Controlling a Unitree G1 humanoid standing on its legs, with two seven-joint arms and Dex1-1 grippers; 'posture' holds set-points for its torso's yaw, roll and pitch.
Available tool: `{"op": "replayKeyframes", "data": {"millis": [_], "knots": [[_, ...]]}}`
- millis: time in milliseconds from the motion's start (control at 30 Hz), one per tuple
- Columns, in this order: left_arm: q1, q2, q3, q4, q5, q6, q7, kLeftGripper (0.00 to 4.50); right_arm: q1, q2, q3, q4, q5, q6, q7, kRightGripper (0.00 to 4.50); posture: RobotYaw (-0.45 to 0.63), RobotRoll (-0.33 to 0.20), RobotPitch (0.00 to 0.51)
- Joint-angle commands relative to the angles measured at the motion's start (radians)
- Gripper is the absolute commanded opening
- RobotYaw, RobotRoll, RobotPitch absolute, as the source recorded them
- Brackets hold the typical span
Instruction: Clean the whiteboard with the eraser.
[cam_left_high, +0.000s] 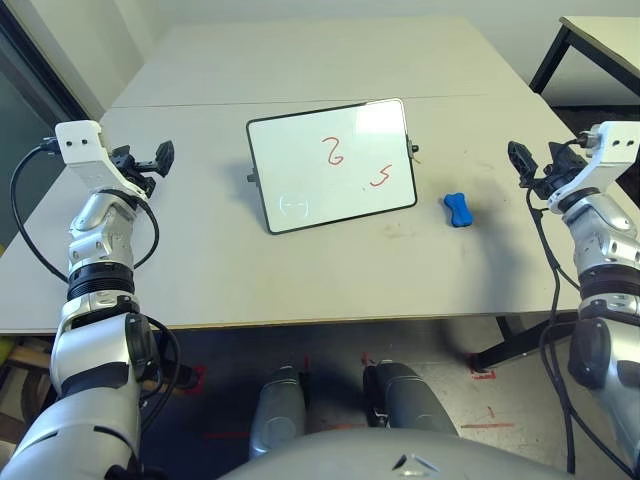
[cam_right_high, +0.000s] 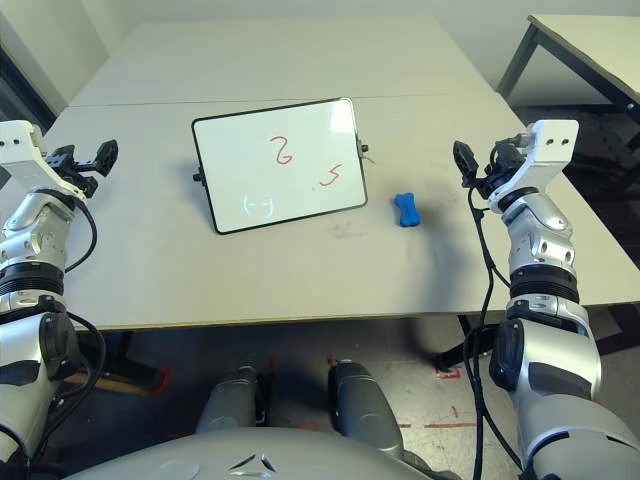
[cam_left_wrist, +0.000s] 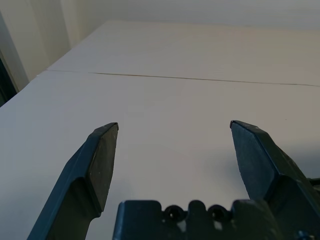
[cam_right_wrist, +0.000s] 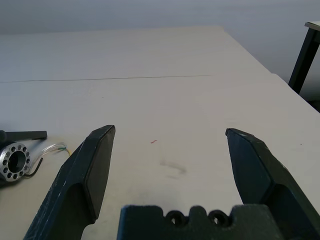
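Observation:
The whiteboard (cam_left_high: 332, 165) lies in the middle of the table, slightly tilted, with a black frame and red handwritten marks on it. The blue bone-shaped eraser (cam_left_high: 458, 209) rests on the table just right of the board. My left gripper (cam_left_high: 150, 158) hovers open at the table's left side, well away from the board. My right gripper (cam_left_high: 530, 163) hovers open at the right side, right of the eraser and apart from it. Both wrist views show wide-open black fingers (cam_left_wrist: 100, 160) (cam_right_wrist: 95, 165) with bare table between them.
The pale table (cam_left_high: 300, 270) has a seam (cam_left_wrist: 200, 79) running across behind the board. A second table with black legs (cam_left_high: 560, 50) stands at the back right. A small metal knob with wires (cam_right_wrist: 15, 159) shows on the board's side.

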Motion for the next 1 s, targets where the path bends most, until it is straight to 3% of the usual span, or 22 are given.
{"op": "replayKeyframes", "data": {"millis": [33, 367, 800, 1000], "knots": [[-0.017, 0.005, -0.007, 0.013, 0.012, -0.005, -0.011, 4.5, -0.009, -0.002, 0.001, 0.01, 0.003, -0.002, 0.0, 4.49, -0.11, 0.0, 0.038], [0.019, -0.018, -0.026, -0.102, -0.003, 0.023, -0.068, 4.5, -0.026, 0.002, 0.024, -0.005, -0.009, 0.005, -0.012, 4.49, -0.12, 0.0, 0.047], [0.194, -0.066, -0.157, -0.721, -0.084, 0.241, -0.24, 4.5, -0.063, 0.001, 0.054, -0.04, -0.012, 0.091, -0.025, 4.49, -0.11, 0.0, 0.042], [0.283, -0.071, -0.247, -0.883, -0.086, 0.312, -0.292, 4.5, -0.116, -0.009, 0.089, -0.038, -0.041, 0.179, -0.034, 4.49, -0.09, 0.0, 0.052]]}}
